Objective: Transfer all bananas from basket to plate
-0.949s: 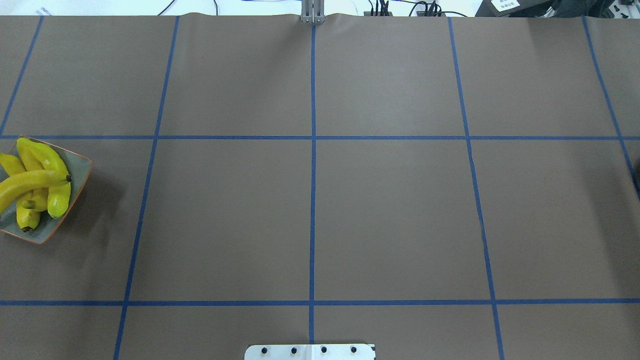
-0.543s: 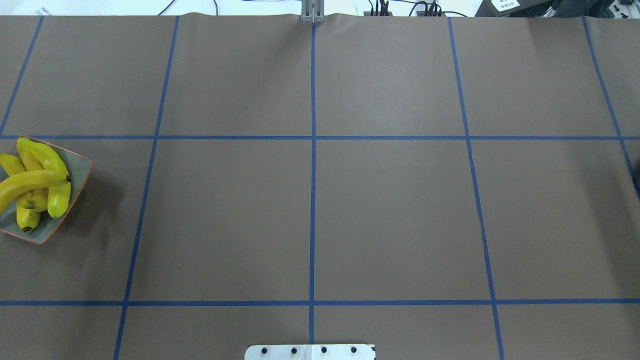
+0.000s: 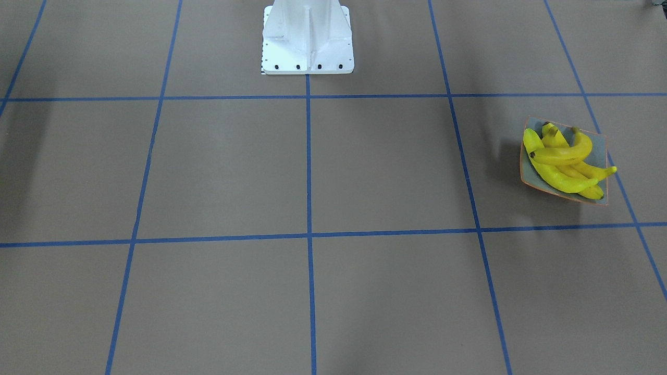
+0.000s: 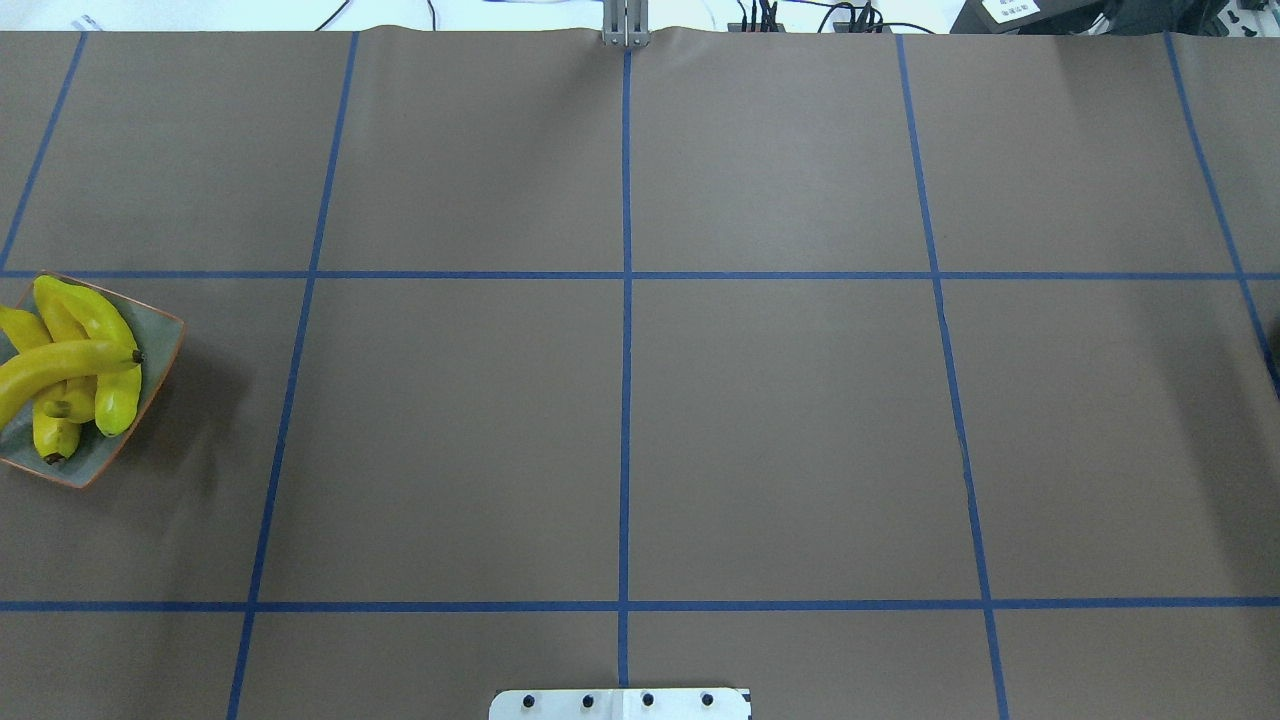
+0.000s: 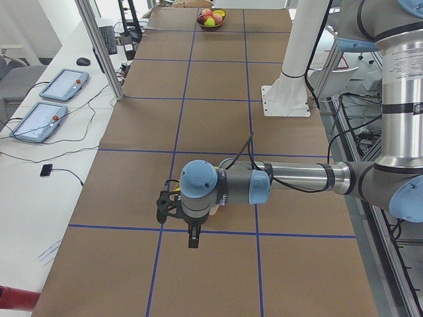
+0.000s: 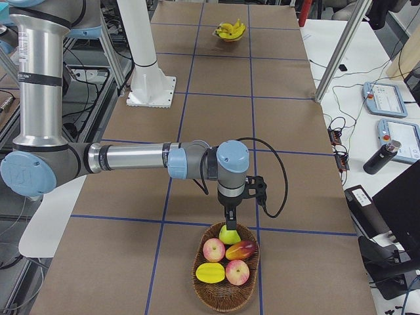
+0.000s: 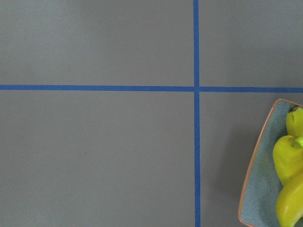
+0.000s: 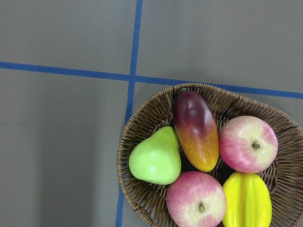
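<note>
- Bananas (image 3: 565,161): four yellow bananas are shown piled on the plate (image 3: 600,148). One is laid crosswise on top of the others, and one tip is seen projecting past the orange rim.
- Plate: a square, speckled grey dish is set on the table (image 4: 780,430) at the robot's left end, inside one square of the blue tape grid. In the left wrist view only one corner of it is caught, at the lower right.
- Left gripper (image 5: 192,239): it is held high over the table just beside the plate, fingers pointed down. It is seen only from the table's end, so its opening cannot be told, but nothing is held.
- Basket (image 8: 142,120): a woven brown basket is placed at the robot's right end, well apart from the plate. A green pear (image 8: 156,158), a red-and-orange mango (image 8: 196,130), two pink apples (image 8: 247,144) and a yellow starfruit (image 8: 247,201) are held in it.
- Right gripper (image 6: 229,222): it is hung directly above the pear at the basket's near rim, fingers pointed down. The pear is not touched, but how far the fingers are parted cannot be told.
- Robot base (image 3: 307,36): a white pedestal is bolted at the table's midline.
</note>
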Motion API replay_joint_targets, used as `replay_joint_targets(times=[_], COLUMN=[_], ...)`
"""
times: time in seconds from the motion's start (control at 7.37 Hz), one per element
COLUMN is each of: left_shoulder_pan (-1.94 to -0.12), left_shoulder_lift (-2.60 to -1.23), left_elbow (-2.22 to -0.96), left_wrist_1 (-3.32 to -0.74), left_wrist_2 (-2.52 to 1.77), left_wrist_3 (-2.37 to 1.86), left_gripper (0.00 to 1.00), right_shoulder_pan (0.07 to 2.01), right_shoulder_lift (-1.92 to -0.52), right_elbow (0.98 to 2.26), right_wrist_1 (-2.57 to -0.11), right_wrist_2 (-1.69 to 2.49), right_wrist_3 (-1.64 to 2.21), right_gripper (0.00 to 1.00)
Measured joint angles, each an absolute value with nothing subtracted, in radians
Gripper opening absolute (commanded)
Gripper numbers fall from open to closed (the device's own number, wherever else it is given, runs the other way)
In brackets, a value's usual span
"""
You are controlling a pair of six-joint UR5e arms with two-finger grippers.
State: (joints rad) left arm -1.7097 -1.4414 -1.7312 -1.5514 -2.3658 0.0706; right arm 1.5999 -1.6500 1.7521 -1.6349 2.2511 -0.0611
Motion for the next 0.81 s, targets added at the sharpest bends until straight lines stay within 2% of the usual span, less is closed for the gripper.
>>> replay_joint_targets(times=[0.81], left_shoulder_pan=[-1.71], left_shoulder_lift=[-1.424], left_elbow=[-1.73], left_wrist_1=[-1.549], left_wrist_2=[-2.357], left_wrist_3=[0.069], left_gripper=[1.0], right_shoulder_pan=[1.598], right_shoulder_lift=[-1.64], right_elbow=[1.753], right_wrist_1=[-1.634], right_wrist_2=[2.261], right_wrist_3=[-0.02], right_gripper=[1.0])
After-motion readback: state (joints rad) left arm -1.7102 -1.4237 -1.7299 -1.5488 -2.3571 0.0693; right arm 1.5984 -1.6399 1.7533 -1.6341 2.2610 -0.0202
